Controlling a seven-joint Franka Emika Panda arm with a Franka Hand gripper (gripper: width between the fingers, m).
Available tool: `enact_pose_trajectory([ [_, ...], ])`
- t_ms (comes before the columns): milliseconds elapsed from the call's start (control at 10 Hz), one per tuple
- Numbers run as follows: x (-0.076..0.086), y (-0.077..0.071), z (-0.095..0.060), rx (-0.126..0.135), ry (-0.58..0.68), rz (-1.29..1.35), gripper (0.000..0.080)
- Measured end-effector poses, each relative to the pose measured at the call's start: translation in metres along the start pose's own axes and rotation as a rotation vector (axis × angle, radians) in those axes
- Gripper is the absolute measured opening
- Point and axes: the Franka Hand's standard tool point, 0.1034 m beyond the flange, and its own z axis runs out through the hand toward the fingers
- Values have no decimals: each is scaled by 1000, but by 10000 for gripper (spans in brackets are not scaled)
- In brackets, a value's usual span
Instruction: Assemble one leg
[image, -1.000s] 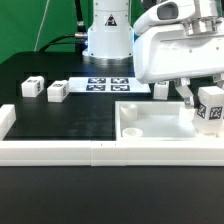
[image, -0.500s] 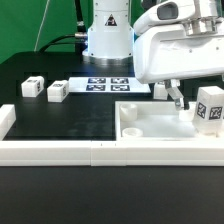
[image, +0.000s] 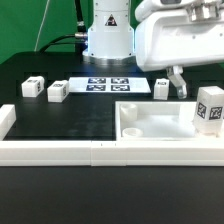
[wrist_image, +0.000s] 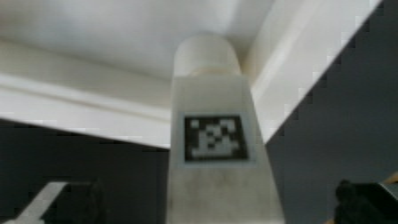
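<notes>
The leg (image: 210, 108) stands upright on the white panel (image: 150, 128) at the exterior view's right edge, its tag facing the camera. The tool (wrist_image: 206, 198) hangs over it, fingers spread wide, gripping nothing

A black desk (image: 70, 115) carries the marker board (image: 105, 84), which lies flat toward the back with its tags facing up. At the exterior view's right lies a large flat white panel (image: 160, 120) with a round recess in one near corner. A white rail (image: 60, 150) runs across the desk. A green backdrop (image: 30, 25) stands behind.
</notes>
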Motion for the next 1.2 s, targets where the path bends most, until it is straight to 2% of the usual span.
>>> enact_pose_trajectory([
  [200,-5,-3,3,14,-47,2,649],
  [300,-8,-7,5,35,-123,14,649],
  [500,-12,-8,7,62,-279,39,649],
  [700,-7,-6,5,69,-419,46,649],
  [800,-8,-2,3,81,-509,42,649],
  [1200,1,2,8,76,-480,37,649],
])
